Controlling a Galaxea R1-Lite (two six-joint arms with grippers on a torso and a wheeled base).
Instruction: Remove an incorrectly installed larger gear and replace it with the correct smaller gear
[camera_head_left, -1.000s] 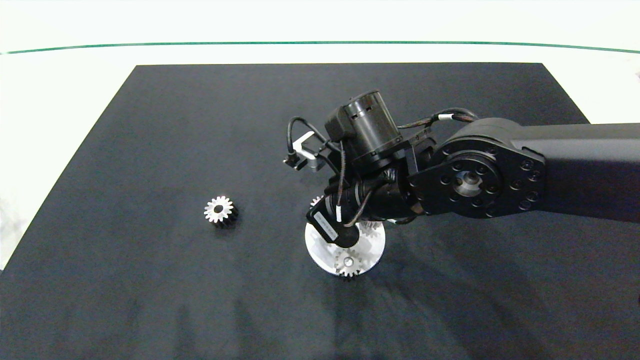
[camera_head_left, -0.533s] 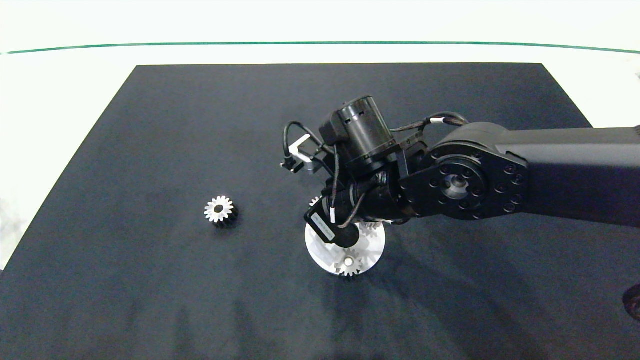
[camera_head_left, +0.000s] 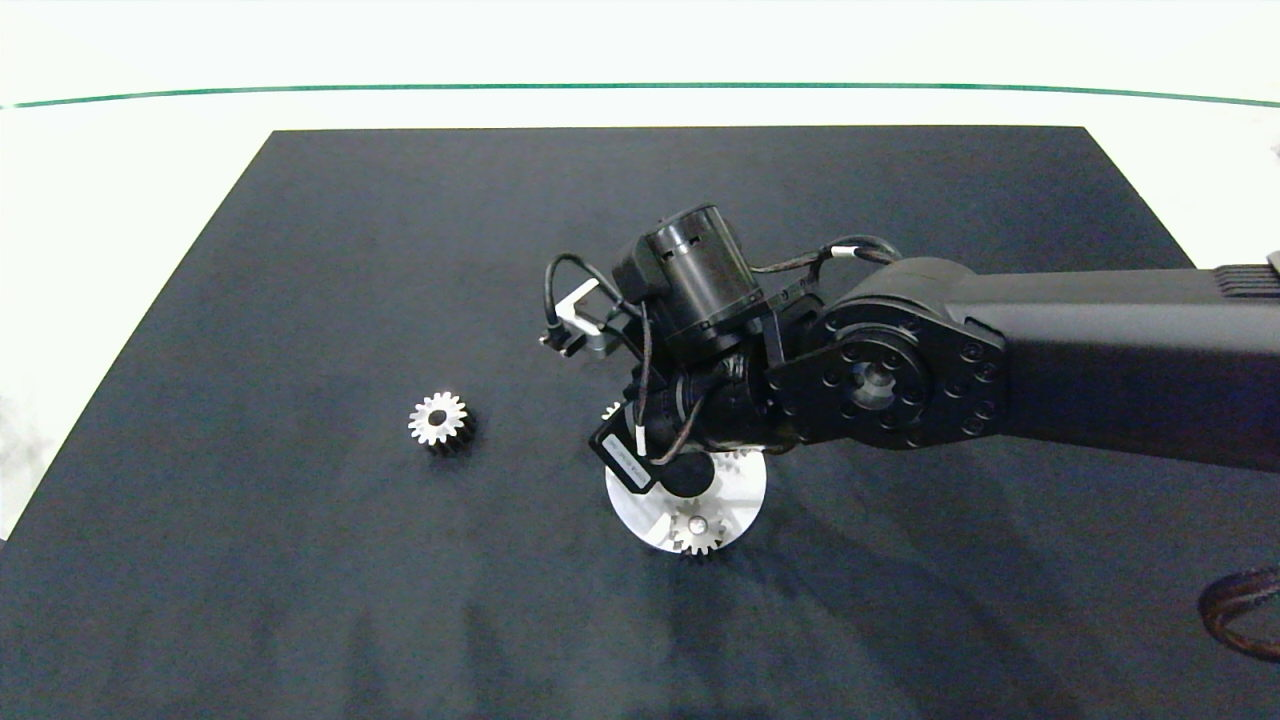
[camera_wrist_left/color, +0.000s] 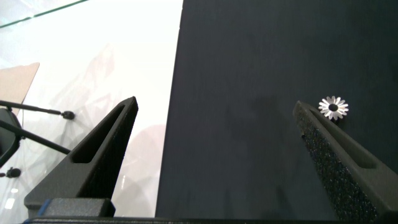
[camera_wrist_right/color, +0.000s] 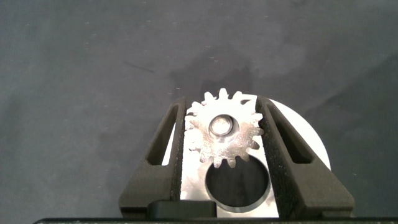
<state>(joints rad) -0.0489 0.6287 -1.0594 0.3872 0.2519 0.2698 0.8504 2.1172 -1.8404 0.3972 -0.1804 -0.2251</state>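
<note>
Jaws of the left gripper (camera_wrist_left/color: 214, 155) stand wide apart over the mat's (camera_head_left: 300, 250) left edge, holding nothing, out of the head view. The larger gear (camera_head_left: 440, 420) lies loose on the mat, left of the round plate (camera_head_left: 650, 515), and shows just beside the left gripper's fingertip in its wrist view. Over the plate, the right gripper (camera_wrist_right/color: 224, 130) holds the smaller gear (camera_wrist_right/color: 224, 134) just over its pin, one finger (camera_wrist_right/color: 165, 149) on each flank; the grip looks closed. The gear's axis is upright, so it should go straight down onto the pin.
</note>
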